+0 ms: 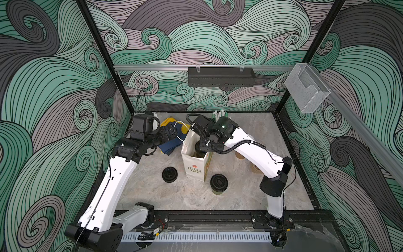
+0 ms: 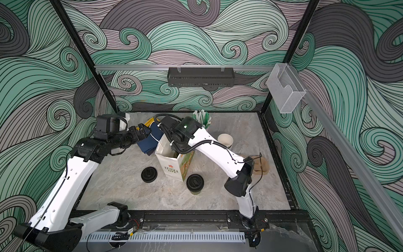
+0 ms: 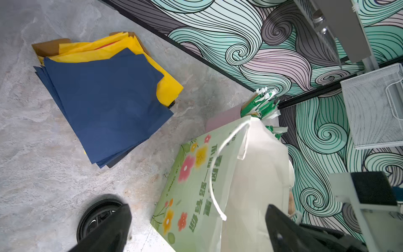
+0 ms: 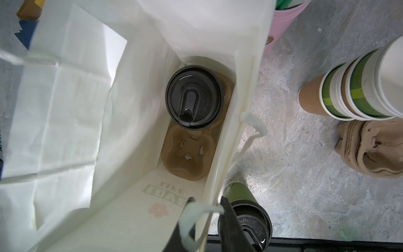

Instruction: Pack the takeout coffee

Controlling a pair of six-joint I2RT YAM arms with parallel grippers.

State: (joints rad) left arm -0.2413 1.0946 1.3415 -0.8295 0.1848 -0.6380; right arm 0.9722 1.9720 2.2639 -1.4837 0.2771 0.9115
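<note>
First cup (image 4: 194,96) sits upright inside the bag (image 1: 192,168), in the far slot of the carrier (image 4: 187,152); the slot at the bag's near end is empty. Second cup (image 1: 218,183) stands upright on the surface (image 1: 239,196) just outside the bag's near right corner, with only the bag wall between it and that empty slot. Right gripper (image 4: 207,199) is over the bag's right rim, its jaws pinched on the rim and handle cord. Left gripper (image 3: 197,207), wide open and empty, hangs at the bag's far left side, so the right arm looks nearer to the second cup.

Swirl-patterned walls (image 1: 196,32), grey marbled tabletop (image 1: 239,196)
</note>
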